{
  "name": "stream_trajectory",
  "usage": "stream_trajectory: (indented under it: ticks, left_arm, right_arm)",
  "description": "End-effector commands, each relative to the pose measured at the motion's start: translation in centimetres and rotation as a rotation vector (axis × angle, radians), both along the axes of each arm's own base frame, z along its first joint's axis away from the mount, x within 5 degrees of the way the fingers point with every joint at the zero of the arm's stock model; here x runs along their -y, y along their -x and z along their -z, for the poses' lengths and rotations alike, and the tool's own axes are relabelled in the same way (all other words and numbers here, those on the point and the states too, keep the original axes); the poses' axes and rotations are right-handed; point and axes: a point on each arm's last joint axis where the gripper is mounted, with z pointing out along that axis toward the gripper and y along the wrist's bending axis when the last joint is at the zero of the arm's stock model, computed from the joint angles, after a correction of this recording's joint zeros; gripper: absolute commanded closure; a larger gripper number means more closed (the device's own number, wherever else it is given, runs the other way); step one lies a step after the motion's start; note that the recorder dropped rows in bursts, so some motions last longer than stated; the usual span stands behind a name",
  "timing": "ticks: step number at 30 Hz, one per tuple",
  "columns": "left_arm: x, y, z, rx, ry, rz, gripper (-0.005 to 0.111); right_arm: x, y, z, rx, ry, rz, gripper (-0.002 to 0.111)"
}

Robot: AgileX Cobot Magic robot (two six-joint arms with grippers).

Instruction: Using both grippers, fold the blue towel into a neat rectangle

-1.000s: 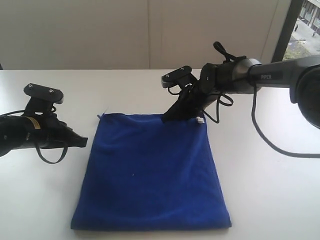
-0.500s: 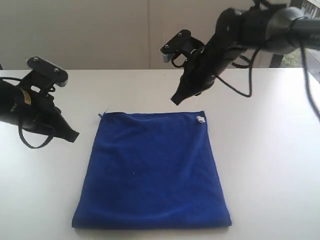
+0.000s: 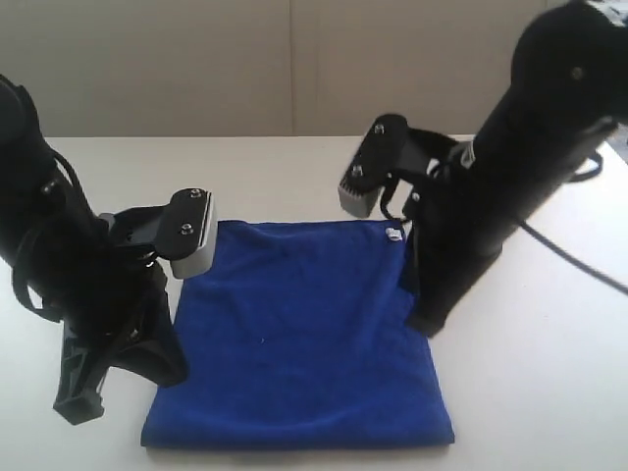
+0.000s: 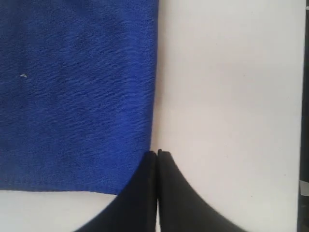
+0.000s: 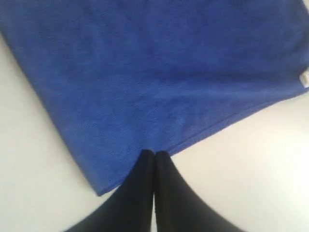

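Ext view: blue towel (image 3: 294,334) spread flat on white table (image 3: 530,383), lying between the two pincers, small white label (image 3: 393,235) at one corner; left gripper (image 3: 169,371) aimed down at one side edge, right gripper (image 3: 424,329) aimed down at the opposite side edge, nothing carried by either. Left wrist view: left gripper (image 4: 157,154) w/ fingers pressed together, empty; tip right over the side hem of the towel (image 4: 77,96), cloth corner just back from the tip; hovering, not touching. Right wrist view: right gripper (image 5: 154,153) likewise closed tight, empty; tip over the edge of the towel (image 5: 159,72), one corner close beside the tip, label (image 5: 304,79) well off along the same edge. Handling, as a guess: light, limp terry; soft, not fragile, pile grippy not slippery; sure to sag and drape once lifted; no stiffness to push against, so lift and lay rather than slide. Best hold prob. at the hemmed corners nearest each tip, one per pincer, same end of the cloth; fingers need opening first, then a pinch deep enough to catch the full thickness, else edges apt to skew.
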Motion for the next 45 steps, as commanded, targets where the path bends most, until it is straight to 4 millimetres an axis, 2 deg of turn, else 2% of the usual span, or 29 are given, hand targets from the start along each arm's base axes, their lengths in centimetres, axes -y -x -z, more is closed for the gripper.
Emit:
stream_trajectory:
  ticks: [1, 5, 8, 11, 13, 16, 18, 21, 28, 38, 45]
  left_arm:
    - [0.2, -0.1, -0.5, 0.039, 0.028, 0.002, 0.107]
    - [0.1, -0.4, 0.0, 0.088, 0.019, 0.04, 0.107]
    - [-0.2, -0.5, 1.6, 0.1, -0.022, 0.103, 0.097]
    - [-0.3, -0.6, 3.3, 0.079, -0.056, 0.131, 0.075]
    - [-0.2, -0.8, 4.4, 0.075, -0.066, 0.124, 0.059]
    - [-0.3, -0.8, 6.0, 0.057, -0.086, 0.139, 0.046]
    - [-0.5, -0.5, 6.8, 0.039, -0.098, 0.171, 0.045]
    - [-0.6, -0.2, 7.6, 0.028, -0.104, 0.204, 0.045]
    - [-0.7, -0.2, 8.3, 0.058, -0.102, 0.212, 0.045]
    - [-1.0, -0.1, 9.0, 0.096, -0.106, 0.195, 0.045]
    - [-1.0, -0.1, 9.0, 0.096, -0.106, 0.193, 0.045]
  right_arm:
    - [0.6, 2.6, 2.5, -0.044, 0.031, -0.018, 0.108]
    - [1.2, 3.3, 5.2, -0.036, 0.096, -0.096, 0.108]
    - [1.4, 3.7, 6.5, -0.013, 0.096, -0.116, 0.106]
    - [1.3, 3.7, 7.0, -0.033, 0.091, -0.113, 0.093]
    - [1.2, 3.7, 7.3, -0.042, 0.09, -0.147, 0.08]
    - [0.9, 4.2, 7.8, -0.051, 0.084, -0.291, 0.064]
    - [0.7, 4.5, 8.1, -0.047, 0.075, -0.38, 0.058]
    - [0.7, 4.9, 8.5, -0.042, 0.074, -0.444, 0.057]
    - [0.6, 4.3, 9.1, -0.014, 0.078, -0.43, 0.057]
    - [0.4, 3.8, 12.0, -0.123, 0.1, -0.433, 0.057]
    - [0.4, 3.7, 12.0, -0.108, 0.1, -0.429, 0.057]
